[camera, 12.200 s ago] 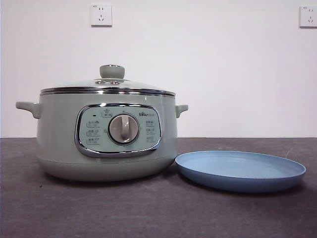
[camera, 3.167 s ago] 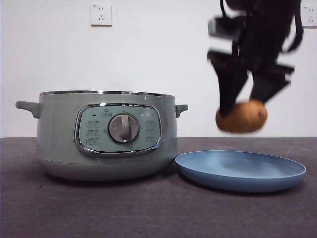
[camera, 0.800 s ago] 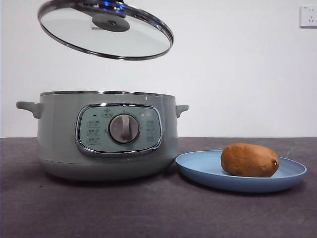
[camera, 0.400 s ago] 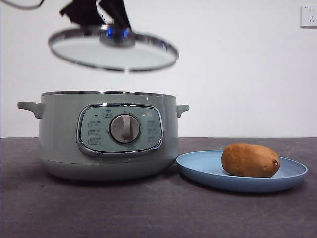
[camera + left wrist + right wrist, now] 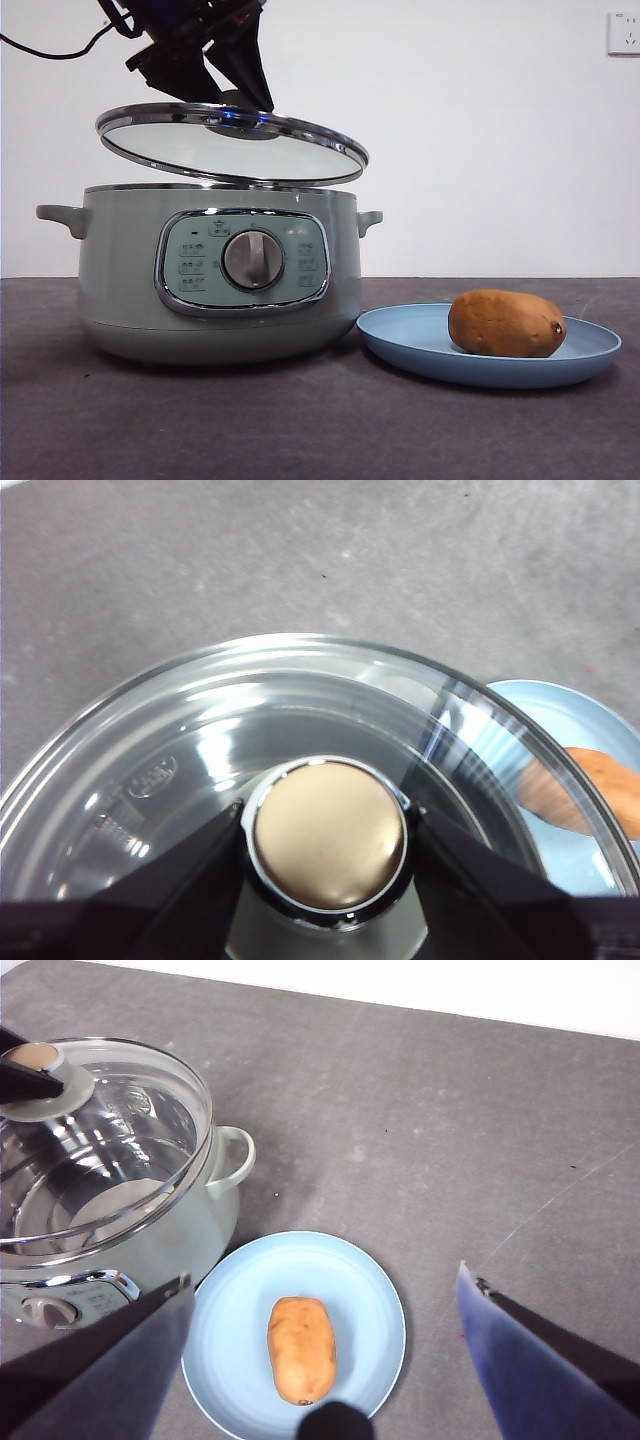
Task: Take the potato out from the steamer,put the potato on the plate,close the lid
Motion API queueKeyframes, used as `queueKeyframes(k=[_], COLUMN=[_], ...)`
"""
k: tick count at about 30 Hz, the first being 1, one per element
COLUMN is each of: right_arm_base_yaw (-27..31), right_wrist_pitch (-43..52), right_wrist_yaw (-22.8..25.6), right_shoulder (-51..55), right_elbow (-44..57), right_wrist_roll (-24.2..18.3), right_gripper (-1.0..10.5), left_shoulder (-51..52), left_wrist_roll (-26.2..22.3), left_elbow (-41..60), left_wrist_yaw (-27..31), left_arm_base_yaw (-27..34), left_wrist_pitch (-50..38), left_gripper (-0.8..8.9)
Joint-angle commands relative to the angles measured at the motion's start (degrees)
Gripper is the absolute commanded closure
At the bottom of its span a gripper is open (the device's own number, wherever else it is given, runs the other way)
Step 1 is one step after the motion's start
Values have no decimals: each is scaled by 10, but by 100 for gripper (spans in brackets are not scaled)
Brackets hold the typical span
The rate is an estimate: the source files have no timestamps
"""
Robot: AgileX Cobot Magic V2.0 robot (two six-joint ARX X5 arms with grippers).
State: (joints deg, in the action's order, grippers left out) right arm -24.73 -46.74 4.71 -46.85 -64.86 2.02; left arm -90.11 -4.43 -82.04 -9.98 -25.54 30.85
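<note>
The sage-green steamer (image 5: 215, 275) stands at the left, its top uncovered. My left gripper (image 5: 225, 95) is shut on the knob (image 5: 328, 832) of the glass lid (image 5: 232, 145) and holds the lid slightly tilted just above the steamer's rim. The lid also shows in the right wrist view (image 5: 95, 1135), over the steamer (image 5: 150, 1230). The brown-orange potato (image 5: 507, 323) lies on the light-blue plate (image 5: 420, 345) to the right of the steamer. In the right wrist view the potato (image 5: 301, 1349) lies in the middle of the plate (image 5: 370, 1300). My right gripper (image 5: 325, 1360) is open, high above the plate.
The dark grey table (image 5: 300, 420) runs under everything. A white wall with a socket (image 5: 623, 32) is behind. The plate's edge (image 5: 560, 705) and part of the potato (image 5: 600, 785) show past the lid in the left wrist view.
My left gripper has lowered the lid from high above the steamer to just over its rim. The potato has been put on the plate, and the plate has not moved.
</note>
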Motion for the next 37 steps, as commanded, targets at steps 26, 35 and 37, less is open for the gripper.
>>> queueKeyframes(k=[26,35,37], right_arm_base_yaw=[0,0,0], right_wrist_pitch=[3,-1,-4], right_wrist_yaw=[1,-1,-1], right_shoulder=[1,1,1], right_elbow=[1,1,1], right_wrist_roll=[6,6,6], right_gripper=[509,509,509], left_shoulder=[9,8,8], left_wrist_roll=[2,3,3], left_elbow=[86,86,86], left_wrist_yaw=[39,23,23], left_arm_base_yaw=[-6,-3,1], left_wrist_pitch=[-24,15,28], left_gripper=[822,822,822])
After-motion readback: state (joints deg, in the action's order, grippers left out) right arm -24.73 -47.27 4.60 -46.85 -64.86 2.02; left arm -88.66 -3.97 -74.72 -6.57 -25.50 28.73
